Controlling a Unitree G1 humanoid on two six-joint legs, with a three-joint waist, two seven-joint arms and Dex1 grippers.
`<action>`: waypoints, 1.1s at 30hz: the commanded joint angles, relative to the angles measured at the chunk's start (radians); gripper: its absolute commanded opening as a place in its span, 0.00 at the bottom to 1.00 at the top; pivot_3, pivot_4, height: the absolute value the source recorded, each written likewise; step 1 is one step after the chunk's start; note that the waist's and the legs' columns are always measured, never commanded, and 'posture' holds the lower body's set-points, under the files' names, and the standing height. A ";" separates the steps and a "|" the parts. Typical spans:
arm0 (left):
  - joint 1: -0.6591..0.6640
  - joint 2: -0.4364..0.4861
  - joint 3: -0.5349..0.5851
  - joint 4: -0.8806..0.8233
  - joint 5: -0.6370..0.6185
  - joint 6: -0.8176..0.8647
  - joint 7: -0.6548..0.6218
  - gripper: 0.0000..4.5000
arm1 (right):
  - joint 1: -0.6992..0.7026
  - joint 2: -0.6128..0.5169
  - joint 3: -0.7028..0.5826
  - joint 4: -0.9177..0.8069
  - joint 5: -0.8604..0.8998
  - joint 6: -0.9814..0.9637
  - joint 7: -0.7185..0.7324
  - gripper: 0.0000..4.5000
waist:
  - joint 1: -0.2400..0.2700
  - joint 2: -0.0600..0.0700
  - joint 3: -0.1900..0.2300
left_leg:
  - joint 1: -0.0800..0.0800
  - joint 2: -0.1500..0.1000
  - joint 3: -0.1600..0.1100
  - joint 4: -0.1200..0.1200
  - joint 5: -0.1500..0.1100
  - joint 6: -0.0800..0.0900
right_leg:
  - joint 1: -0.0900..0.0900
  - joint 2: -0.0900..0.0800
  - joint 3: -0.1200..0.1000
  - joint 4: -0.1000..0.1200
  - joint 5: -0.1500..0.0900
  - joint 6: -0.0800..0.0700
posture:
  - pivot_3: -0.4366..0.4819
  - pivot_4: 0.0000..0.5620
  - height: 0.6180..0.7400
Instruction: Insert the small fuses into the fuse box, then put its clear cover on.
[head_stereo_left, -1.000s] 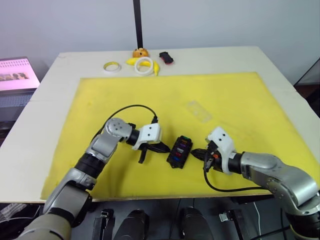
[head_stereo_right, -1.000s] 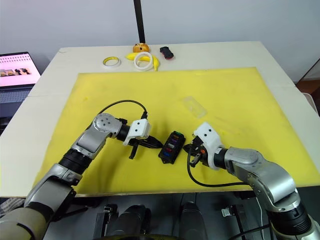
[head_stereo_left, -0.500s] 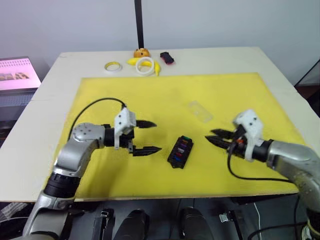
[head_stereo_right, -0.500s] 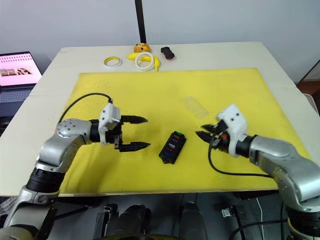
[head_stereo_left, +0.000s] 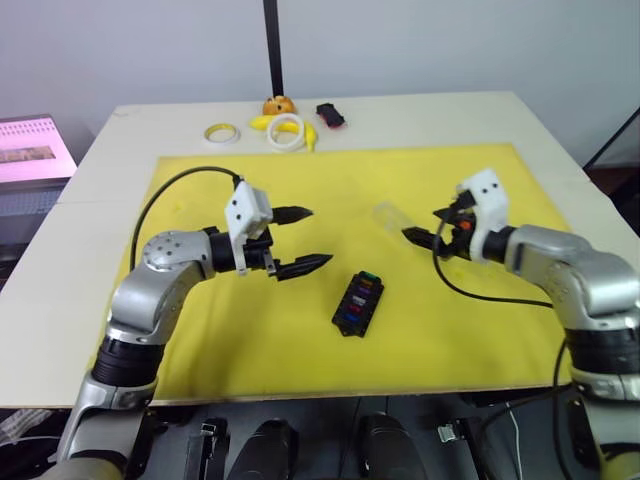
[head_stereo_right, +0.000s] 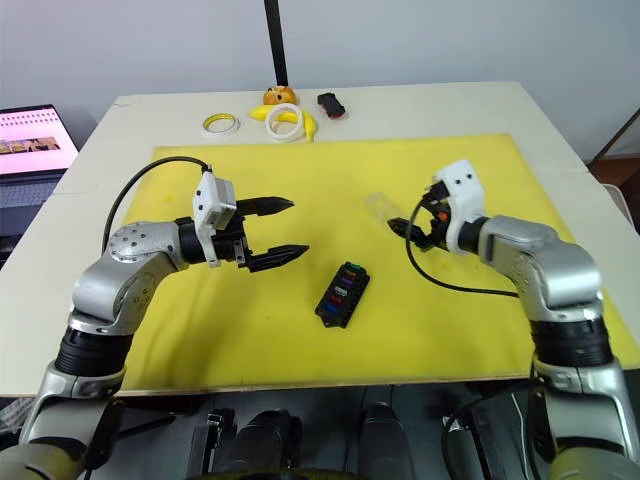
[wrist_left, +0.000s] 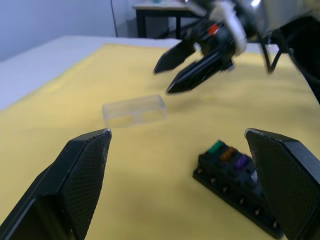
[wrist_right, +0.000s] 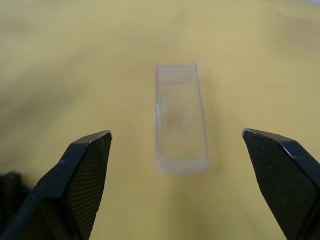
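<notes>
A yellow mat (head_stereo_left: 470, 330) covers the tabletop (head_stereo_left: 120, 140); two tape rings (head_stereo_left: 222, 133), a banana (head_stereo_left: 262, 122) and a laptop (head_stereo_left: 30, 150) sit beyond it.

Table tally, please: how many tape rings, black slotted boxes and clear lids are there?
Tape rings: 2
Fuse box: 1
Clear cover: 1
Total: 4

Two silver-grey metal arms with rounded jointed segments and dark bands near the elbows. White boxy wrist housings, each fed by a looping black cable. Left gripper (head_stereo_left: 297, 240) and right gripper (head_stereo_left: 425, 227): pairs of black pointed fingers (wrist_left: 82, 170) with finely cross-hatched inner pads. Small red-orange detail at right wrist.
</notes>
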 joint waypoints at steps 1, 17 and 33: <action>-0.009 -0.004 0.001 -0.027 0.000 -0.015 0.026 1.00 | -0.075 0.030 0.050 0.090 -0.074 -0.058 0.008 0.98 | 0.001 0.000 0.000 | 0.000 0.000 0.000 0.000 0.000 0.000 | 0.000 0.000 0.000 0.000 0.000 0.000 | 0.48 0.27 1.00; 0.057 -0.007 -0.039 -0.114 0.021 -0.002 0.118 1.00 | -0.146 0.135 0.088 0.234 -0.214 -0.148 0.001 0.59 | -0.003 0.000 0.000 | -0.001 0.000 0.000 0.000 0.000 0.000 | -0.002 0.000 0.000 0.000 0.000 0.000 | 0.48 0.27 1.00; 0.301 -0.120 -0.243 -0.491 0.061 0.325 0.501 1.00 | 0.051 0.094 -0.040 -0.078 -0.167 -0.008 -0.024 0.37 | 0.003 0.000 0.000 | -0.002 0.000 0.001 0.000 0.000 0.000 | -0.002 0.000 0.002 0.000 0.000 0.000 | 0.48 0.27 1.00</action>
